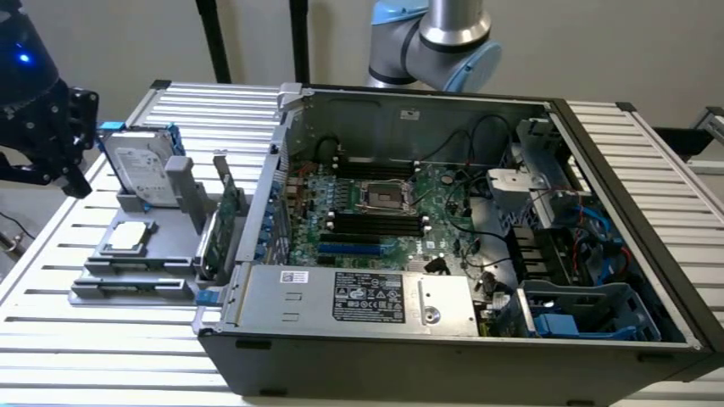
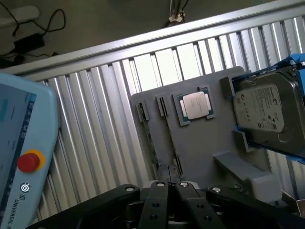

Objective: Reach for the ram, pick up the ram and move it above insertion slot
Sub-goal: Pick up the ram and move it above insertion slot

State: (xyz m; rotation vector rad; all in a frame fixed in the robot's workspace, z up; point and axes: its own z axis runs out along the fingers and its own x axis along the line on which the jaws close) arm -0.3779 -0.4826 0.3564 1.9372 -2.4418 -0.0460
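Note:
The ram (image 2: 152, 143) is a thin green stick standing on edge in a slot of the grey fixture (image 2: 200, 143), beside the bare processor (image 2: 195, 105). My gripper (image 2: 170, 187) hangs above the fixture's near side, apart from the ram, with its black fingers (image 2: 158, 202) together and nothing between them. In the exterior view my gripper (image 1: 66, 161) is high at the exterior view's left, over the table edge beside the fixture (image 1: 158, 229). The black memory slots (image 1: 374, 225) lie on the green motherboard inside the open computer case (image 1: 453, 254).
A hard drive (image 1: 142, 165) stands upright at the fixture's back. A larger green card (image 1: 232, 222) stands between the fixture and the case wall. A teach pendant (image 2: 24, 157) with a red button sits at the wrist picture's edge. The slatted metal table (image 1: 114, 356) surrounds everything.

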